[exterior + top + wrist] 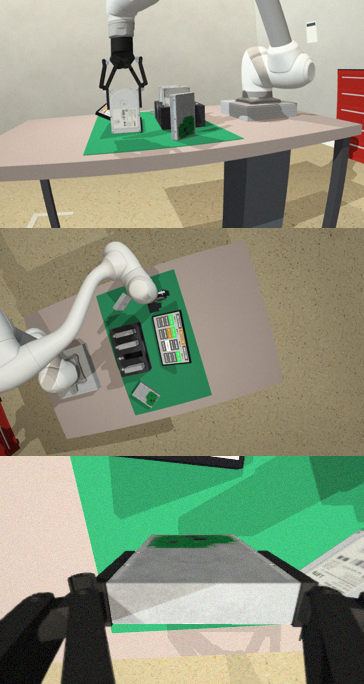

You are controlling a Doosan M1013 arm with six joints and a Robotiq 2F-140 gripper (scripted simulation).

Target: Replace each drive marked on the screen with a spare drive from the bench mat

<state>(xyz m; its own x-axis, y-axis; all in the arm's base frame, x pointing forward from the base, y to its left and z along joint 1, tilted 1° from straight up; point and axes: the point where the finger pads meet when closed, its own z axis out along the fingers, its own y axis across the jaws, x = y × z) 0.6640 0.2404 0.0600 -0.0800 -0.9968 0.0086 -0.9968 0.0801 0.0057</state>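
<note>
My gripper is shut on an upright drive, green board end down. Its lower edge is at or just above the mat; contact is unclear. The dock has drives in three bays; the third bay from the top in the top view is empty. Another drive stands upright on the mat. A drive lies flat beyond the dock. The screen shows green, orange and white cells; its text is unreadable.
The green mat lies on the table. The screen stands tilted beside the dock, close to the gripper. The arm's base block is beyond the dock. A red cabinet stands past the table.
</note>
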